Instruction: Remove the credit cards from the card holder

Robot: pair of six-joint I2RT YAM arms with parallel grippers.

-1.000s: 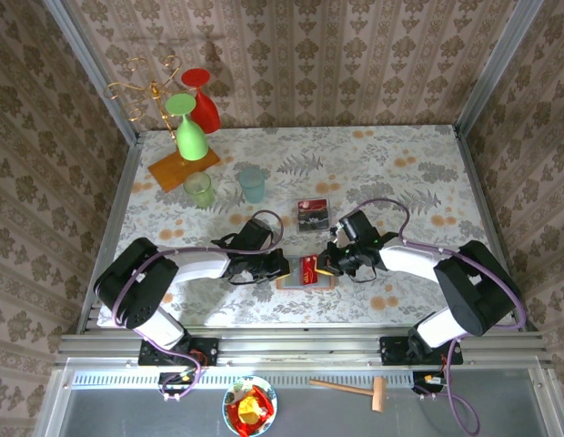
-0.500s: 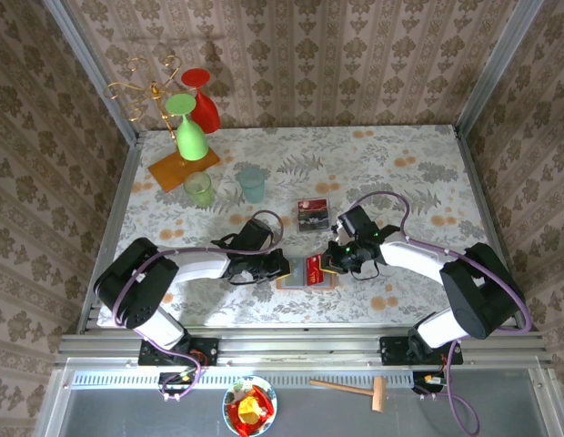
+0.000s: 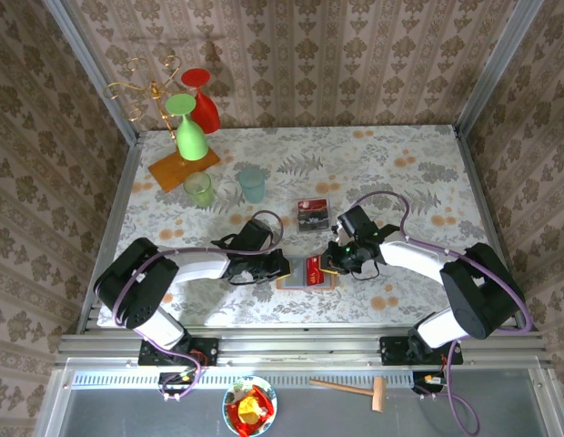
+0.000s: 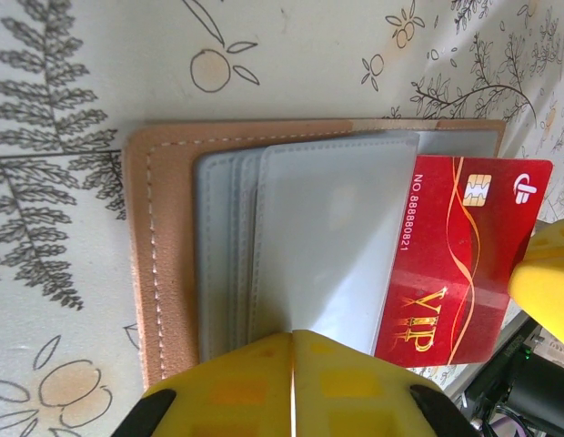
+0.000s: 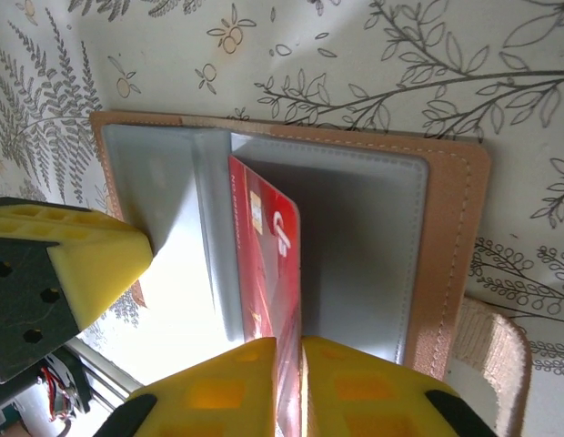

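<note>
Top view first: card holder (image 3: 300, 284) lay open near the table's (image 3: 418, 173) near edge, abt midway btw the left and right edges, w/ both arms reaching in. Left hand (image 3: 283, 267) sat at its left side and right hand (image 3: 327, 264) at its right side, w/ the red card (image 3: 311, 269) btw them. Loose cards (image 3: 312, 215), dark w/ a red band, lay on the table just beyond toward the far edge, apart from the holder.

Left wrist view: left hand (image 4: 293, 355) was clenched tight on the card holder's (image 4: 164, 273) edge, its pads meeting over the grey pockets, so it pinned that side. Red card (image 4: 464, 264) stuck a good part out of the pocket mouth on the side away from this hand. A yellow pad of the right hand (image 4: 546, 282) touched its outer end.

Right wrist view: right hand (image 5: 288, 364) was grasping the red card (image 5: 268, 237) by its end, the card on edge in the narrow slit btw the pads. Card holder (image 5: 455, 237) lay flat beyond, w/ the left hand (image 5: 73, 264) on its far side.

Key relation, as I judged it: the card's short axis ran from pocket to right hand, so the pull should go straight along it toward the table's right edge. Right arm was the one to do it, left only bracing.
</note>
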